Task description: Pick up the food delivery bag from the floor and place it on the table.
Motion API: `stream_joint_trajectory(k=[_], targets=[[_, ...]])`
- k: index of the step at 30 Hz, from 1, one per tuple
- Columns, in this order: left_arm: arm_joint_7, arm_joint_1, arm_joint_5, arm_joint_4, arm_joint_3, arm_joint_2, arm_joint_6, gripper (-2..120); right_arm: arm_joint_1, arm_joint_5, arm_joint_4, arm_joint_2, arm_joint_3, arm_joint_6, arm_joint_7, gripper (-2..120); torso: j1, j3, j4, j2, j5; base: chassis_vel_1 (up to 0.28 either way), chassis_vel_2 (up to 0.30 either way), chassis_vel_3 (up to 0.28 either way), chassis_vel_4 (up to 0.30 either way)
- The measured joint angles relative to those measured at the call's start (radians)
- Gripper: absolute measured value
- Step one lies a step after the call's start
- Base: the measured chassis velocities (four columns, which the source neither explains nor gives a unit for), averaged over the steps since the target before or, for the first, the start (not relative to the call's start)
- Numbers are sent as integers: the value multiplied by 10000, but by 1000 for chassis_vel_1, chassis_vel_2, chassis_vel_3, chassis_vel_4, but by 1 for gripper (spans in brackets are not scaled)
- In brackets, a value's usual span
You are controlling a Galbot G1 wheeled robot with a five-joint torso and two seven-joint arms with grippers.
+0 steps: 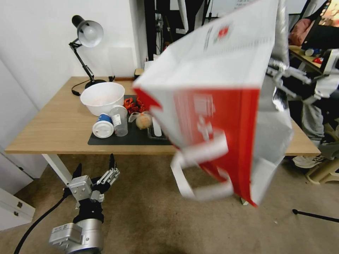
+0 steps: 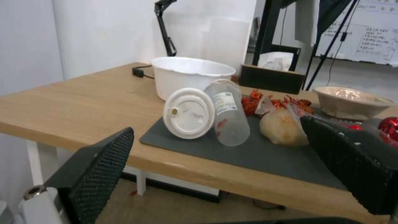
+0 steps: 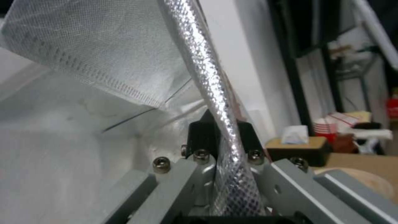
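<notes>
The bag (image 1: 219, 102) hangs in the air, tipped on its side above the near edge of the table (image 1: 53, 130), well off the floor (image 1: 148, 218). Your right gripper (image 3: 219, 146) is clamped on the foil rim (image 3: 207, 77) of the bag's mouth, so all its weight hangs from that thin edge. The handles (image 1: 201, 173) dangle below it, over the floor. Your left gripper (image 1: 95, 169) waits low, away from the bag and just short of the table edge, its jaws spread wide and empty. Beyond it the mat (image 2: 248, 152) is crowded: a bowl (image 1: 102, 97), two tipped cups (image 1: 111, 123) and food scraps. I judge two risks. The foil could tear or slip from the pinch, and a swinging bag set down there could knock the cups over.
</notes>
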Motion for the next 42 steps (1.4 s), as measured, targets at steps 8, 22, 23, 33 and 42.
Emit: stream_joint_trajectory(k=[8,22,23,33,42], targets=[[27,-112,-108,64,51,199,22,100,590,419,235,180,-53,207,3523,0,-1,-1,0,-2,0,0,0,0,0],[416,611,240,-285,-127,-394,-261,100,929,604,-1147,15,-256,-259,6214,0,-2,-2,3,-4,5,0,0,0,0],[420,614,251,-284,-127,-418,-265,100,929,616,-1151,18,-262,-273,6233,0,-2,-2,2,-4,4,0,0,0,0],[425,77,554,309,296,-769,-472,100,1257,1005,-1036,627,-674,-978,7142,0,-3,-3,0,-5,1,0,0,0,0],[427,-134,510,565,319,-621,-380,100,1400,1634,-1434,670,-809,-1446,7444,0,-3,-3,0,-6,3,0,0,0,0]])
